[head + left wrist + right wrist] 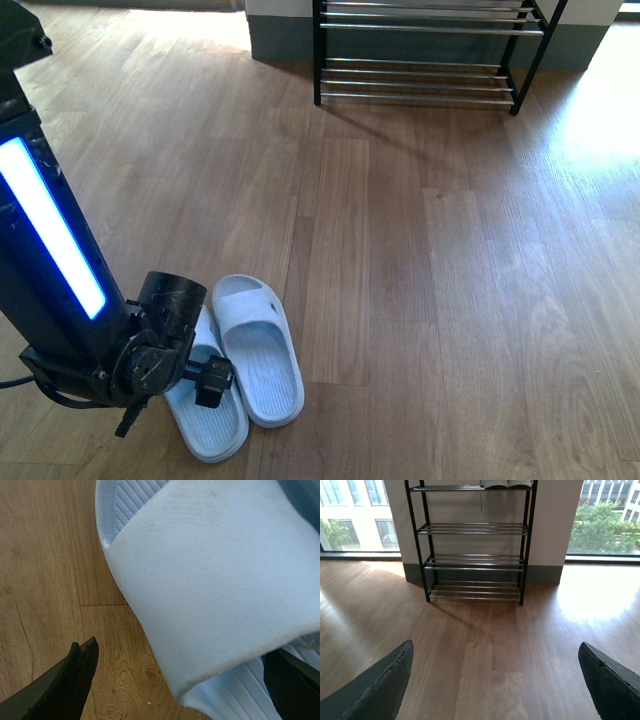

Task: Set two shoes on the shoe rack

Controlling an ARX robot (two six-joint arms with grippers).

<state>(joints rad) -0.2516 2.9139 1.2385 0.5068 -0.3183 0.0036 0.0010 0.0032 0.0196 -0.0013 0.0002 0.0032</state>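
Two shoes point(262, 365): moulded foam or rubber by the look, matt pale blue-white. Strap point(215, 590) finely pebbled, footbed point(132, 502) ribbed. Floor point(450, 280): wood-grain planks, smooth, satin sheen. Shoe rack point(475, 568): black painted metal frame, with rods point(472, 529) of bright chrome. Left gripper fingers point(70, 687): matt black, tip scuffed.

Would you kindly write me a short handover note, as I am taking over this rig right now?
Left gripper: open, lowered over one slide, a finger on each side of its strap, not yet closed.
Right gripper: open, empty, facing the shoe rack.
Shoes: a pair of pale blue slides. The other slide lies right beside the first on the floor, near the robot. The rack stands by the far wall.
Done: neither slide is lifted or on the rack.
Left: grasp each slide, carry it over and set it on a tier.
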